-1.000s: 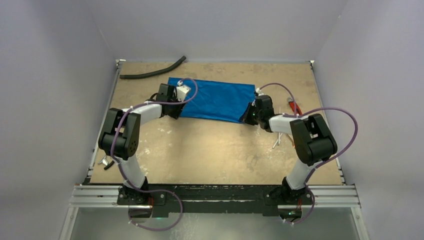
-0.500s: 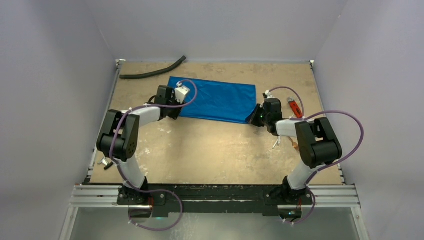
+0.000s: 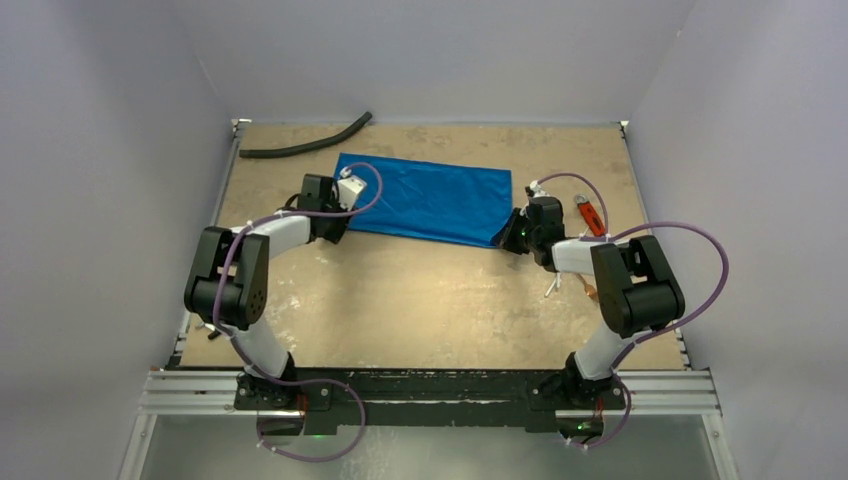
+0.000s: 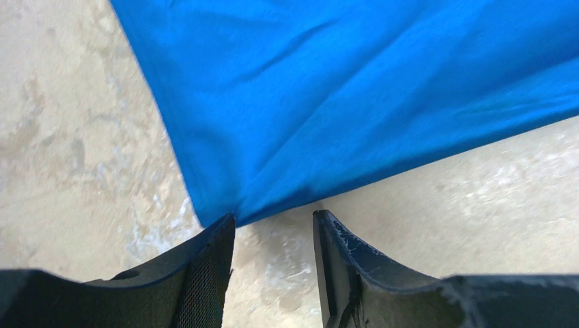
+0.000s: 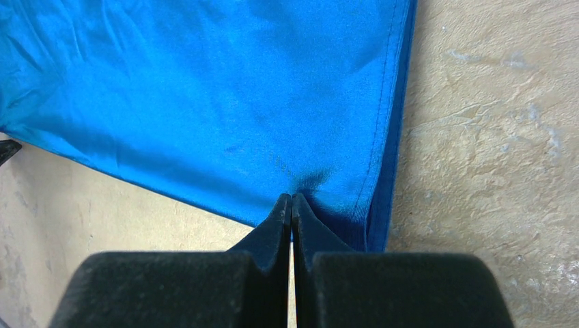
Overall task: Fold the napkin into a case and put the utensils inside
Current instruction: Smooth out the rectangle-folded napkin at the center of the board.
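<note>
You are pinching the lower right corner of the napkin [image 3: 430,200], lying flat in the upper middle of the frame, with the closed right end effector [image 5: 292,201], while the left end effector [image 4: 273,225] is standing half open astride the lower left corner, gripping nothing. Pulling from one side only is risking a skewed, undone fold. Nothing is sitting in the cloth yet; the utensils [image 3: 553,287] are lying on the surface [image 3: 420,300] at right.
</note>
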Motion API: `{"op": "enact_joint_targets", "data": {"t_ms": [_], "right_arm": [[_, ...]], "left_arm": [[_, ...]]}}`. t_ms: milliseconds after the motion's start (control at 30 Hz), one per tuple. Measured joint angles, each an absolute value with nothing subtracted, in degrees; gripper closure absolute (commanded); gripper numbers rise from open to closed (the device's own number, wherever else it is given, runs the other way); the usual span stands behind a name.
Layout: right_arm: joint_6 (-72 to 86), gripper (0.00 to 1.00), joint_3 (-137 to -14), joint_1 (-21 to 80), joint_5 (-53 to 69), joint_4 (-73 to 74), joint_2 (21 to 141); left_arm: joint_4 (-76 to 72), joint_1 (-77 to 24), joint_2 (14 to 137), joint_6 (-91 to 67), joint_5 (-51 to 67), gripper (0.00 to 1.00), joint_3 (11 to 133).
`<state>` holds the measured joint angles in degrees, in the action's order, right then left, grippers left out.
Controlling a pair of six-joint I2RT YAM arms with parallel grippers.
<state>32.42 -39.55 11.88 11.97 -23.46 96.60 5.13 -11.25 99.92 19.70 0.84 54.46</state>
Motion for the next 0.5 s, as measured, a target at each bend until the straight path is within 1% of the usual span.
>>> {"op": "enact_joint_targets", "data": {"t_ms": [167,333,433,500], "right_arm": [[32.05,1.0,-39.64,11.88,11.94,-23.38,96.62],[31.83,1.0,-39.64,11.88,11.94,-23.38,96.62],[31.64,1.0,-39.68,11.88,11.88,-23.29,96.62],[31.38,1.0,-39.83,11.88,11.49,-23.22,96.62]], "left_arm": [[6.96,-8.82,98.72,21.56,-1.43,0.56,53.67],[8.14,-4.12,98.67,22.39,-1.98,0.57,53.98],[12.16,-1.67,98.65,22.57,-1.52,0.57,55.51],[16.36,-0.78,98.65,22.09,0.82,0.57,57.54]]}}
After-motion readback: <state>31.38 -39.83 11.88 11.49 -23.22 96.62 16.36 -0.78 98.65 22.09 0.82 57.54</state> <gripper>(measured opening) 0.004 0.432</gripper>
